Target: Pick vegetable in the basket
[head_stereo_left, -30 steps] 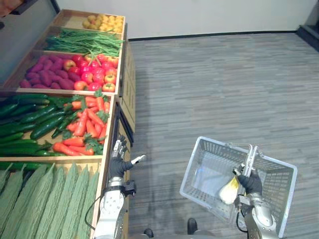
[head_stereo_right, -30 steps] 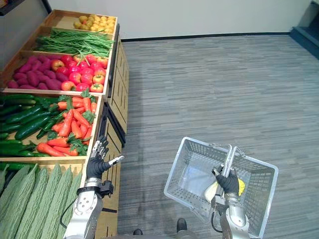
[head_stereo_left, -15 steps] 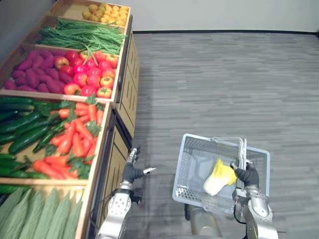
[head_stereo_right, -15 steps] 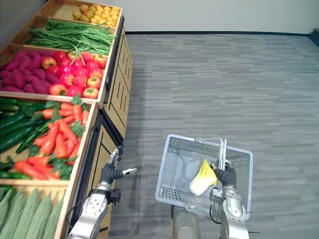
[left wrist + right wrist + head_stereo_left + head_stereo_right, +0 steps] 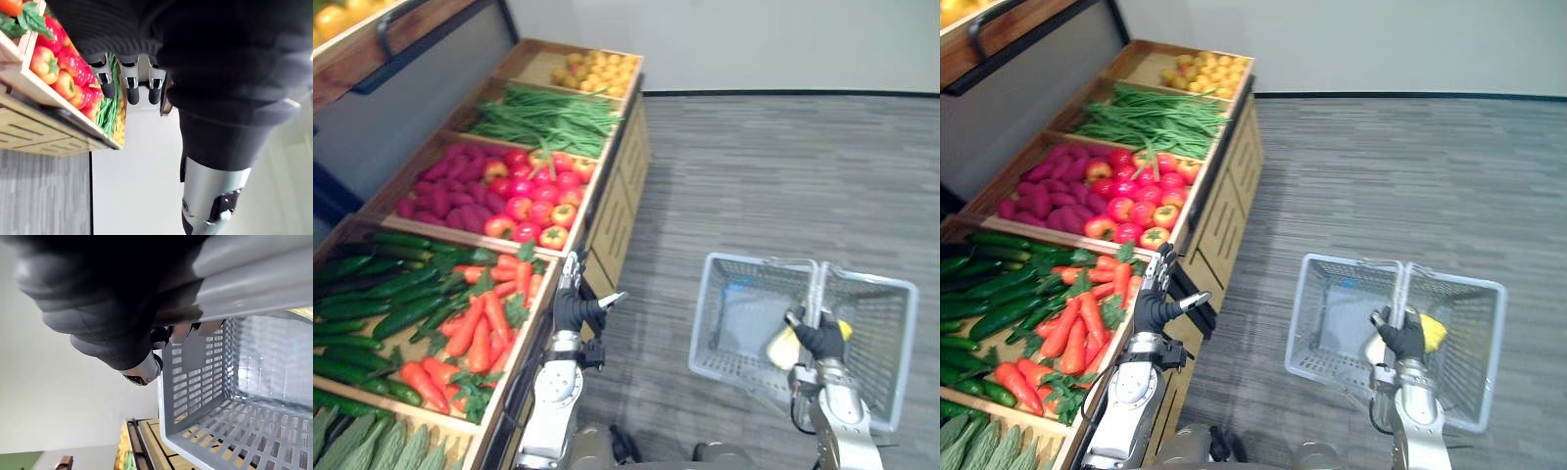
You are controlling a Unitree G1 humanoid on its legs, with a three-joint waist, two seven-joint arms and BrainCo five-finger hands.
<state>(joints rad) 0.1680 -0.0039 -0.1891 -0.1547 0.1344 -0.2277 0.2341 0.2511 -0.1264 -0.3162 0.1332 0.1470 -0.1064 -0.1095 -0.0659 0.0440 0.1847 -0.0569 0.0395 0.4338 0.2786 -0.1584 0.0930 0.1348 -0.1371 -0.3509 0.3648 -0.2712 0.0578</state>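
A grey mesh basket [image 5: 729, 311] hangs over the floor at the lower right, and my right hand [image 5: 823, 339] is shut round its handle [image 5: 254, 284]. A pale vegetable with yellow leaf tips [image 5: 783, 346] lies inside the basket, right beside that hand. My left hand [image 5: 572, 311] is open and holds nothing, its fingers [image 5: 133, 84] straight, thumb out. It hovers at the far right corner of the carrot bin [image 5: 481, 331], just off the wooden edge.
The wooden produce stand [image 5: 607, 220] runs along the left. It holds ridged green gourds [image 5: 367, 448], cucumbers [image 5: 372, 304], red tomatoes [image 5: 533, 196], purple roots [image 5: 445, 184], green beans [image 5: 548, 117] and yellow fruit [image 5: 592, 70]. Grey floor [image 5: 773, 166] lies to the right.
The whole picture has shifted, so the camera moved. My left hand now stands higher against the stand, at the carrot bin's corner. The basket and its vegetable stay in my right hand.
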